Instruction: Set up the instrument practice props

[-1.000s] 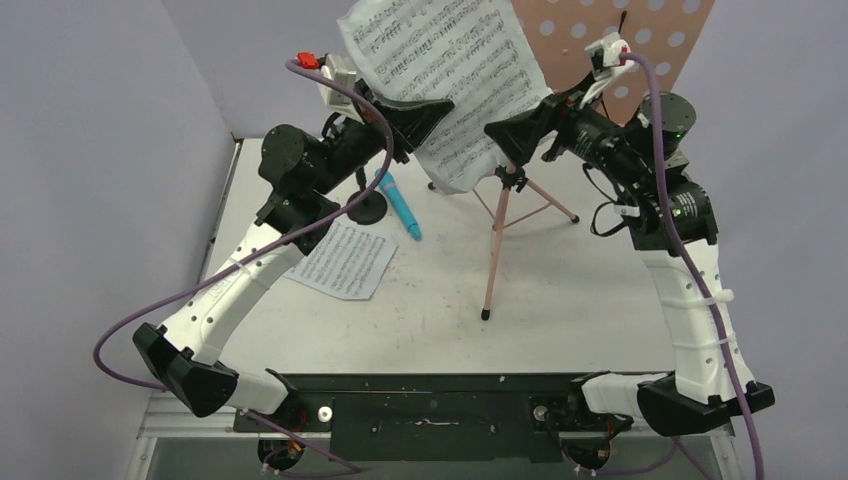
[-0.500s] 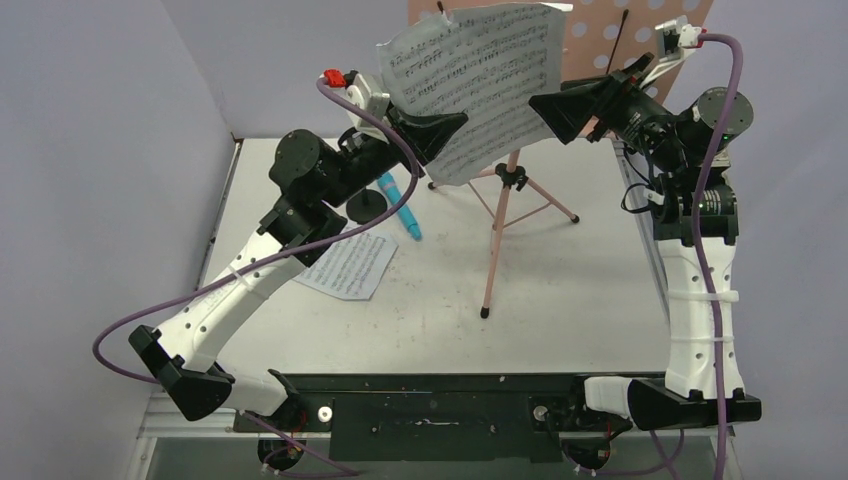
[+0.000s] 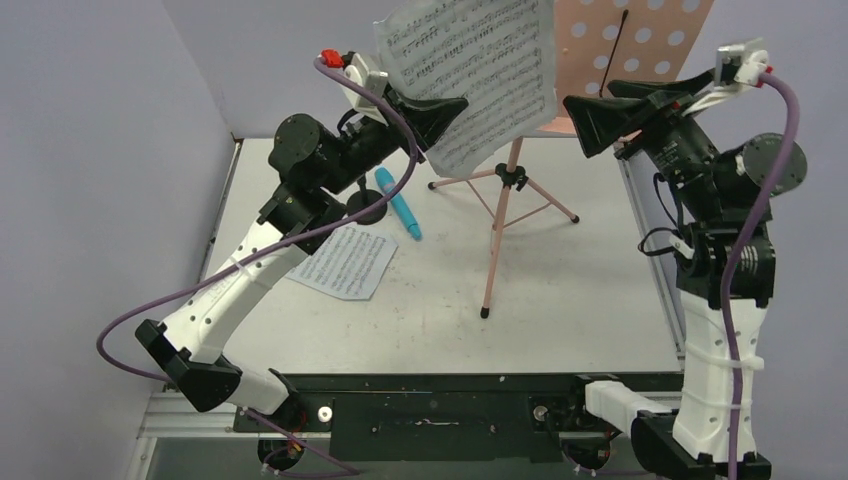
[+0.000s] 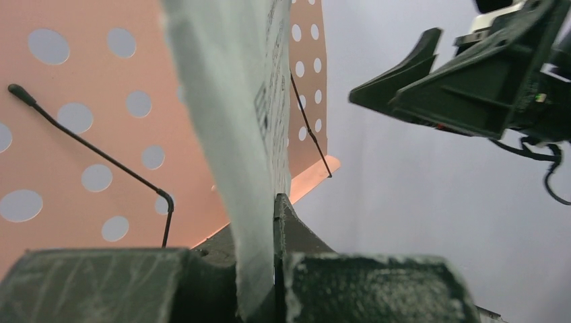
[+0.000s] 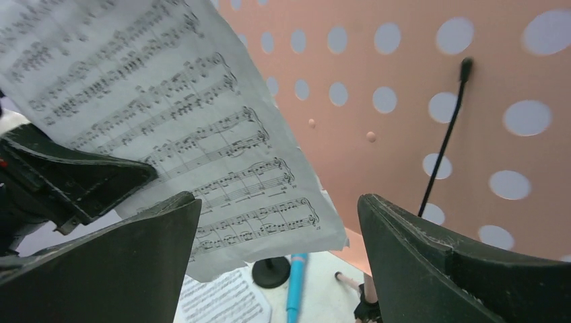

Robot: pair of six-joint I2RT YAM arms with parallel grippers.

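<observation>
The pink perforated music stand (image 3: 640, 40) stands on tripod legs (image 3: 497, 235) at the back of the table. My left gripper (image 3: 450, 108) is shut on a white sheet-music page (image 3: 475, 70) and holds it upright in front of the stand's desk; the page shows edge-on in the left wrist view (image 4: 236, 134) and flat in the right wrist view (image 5: 168, 101). My right gripper (image 3: 585, 110) is open and empty, just right of the page. A second page (image 3: 345, 260) lies flat on the table. The blue microphone (image 3: 398, 203) lies beside the black round-based mic stand (image 3: 365, 207).
The stand's thin black page-holder wires (image 5: 444, 134) stick out from the pink desk. The purple-grey walls close in the table at the left and back. The table's white top (image 3: 560, 290) spreads in front of the tripod.
My right gripper has swung right and up, jaws open. My left gripper has moved the page slightly to the right.
</observation>
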